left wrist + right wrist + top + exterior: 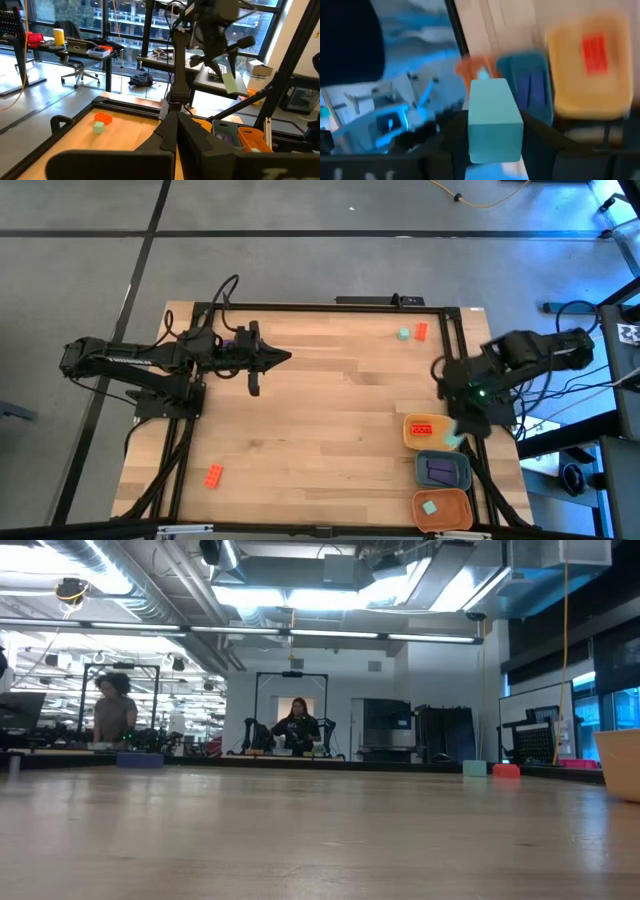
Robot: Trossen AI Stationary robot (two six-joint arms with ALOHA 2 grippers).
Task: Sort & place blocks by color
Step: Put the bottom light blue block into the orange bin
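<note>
Teal bar block (494, 120) is clamped in the right end effector (495, 145), up off the tabletop (320, 410) at the right edge, just beside the yellow tray (408, 442). Yellow tray has an orange-red block (421, 429) in it. Next tray toward the near edge is blue-grey (443, 456) w/ purple blocks (440, 471) inside; nearest is the orange tray (450, 521) w/ a teal block (429, 507). Loose on the tabletop: small teal block (403, 334) touching or just beside an orange-red one (421, 331), far right; another orange-red block (213, 475) near left. Left end effector (283, 358) is at far left-centre, above the tabletop, fingers closed, nothing in them. Ppl visible in the room beyond.
</note>
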